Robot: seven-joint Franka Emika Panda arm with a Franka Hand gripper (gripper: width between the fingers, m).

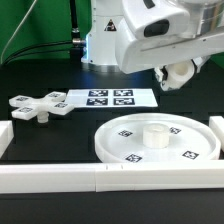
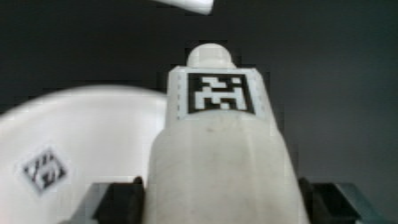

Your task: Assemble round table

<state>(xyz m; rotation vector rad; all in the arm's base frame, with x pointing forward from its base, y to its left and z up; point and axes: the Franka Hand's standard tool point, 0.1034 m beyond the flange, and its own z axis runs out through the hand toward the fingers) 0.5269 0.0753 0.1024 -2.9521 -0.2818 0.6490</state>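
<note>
Currently no joint is seen made, and all three parts are apart. The claw (image 1: 178, 72) is clamped on the post (image 2: 217, 140), which is flanked on both sides by the fingers (image 2: 116, 200) in the wrist view, tag facing the camera. The post is held in the air, beyond the disc (image 1: 112, 142) toward the exterior view's right. The disc lies flat on the surface (image 1: 60, 140), rim up, with a low raised collar (image 1: 155, 133) at its centre, judged to be the socket for the post. The cross-shaped piece (image 1: 40, 106) lies well apart at the exterior view's left. Left to do, by judgement: the post is to be seated in the collar, then the cross-shaped piece fitted on the post's free end. The marker board (image 1: 110, 98) lies behind the disc, just beside the cross-shaped piece. The border rails (image 1: 100, 180) fence the front and sides. Nothing is seen blocking the way down to the collar, and only the disc's rim is to be cleared.
</note>
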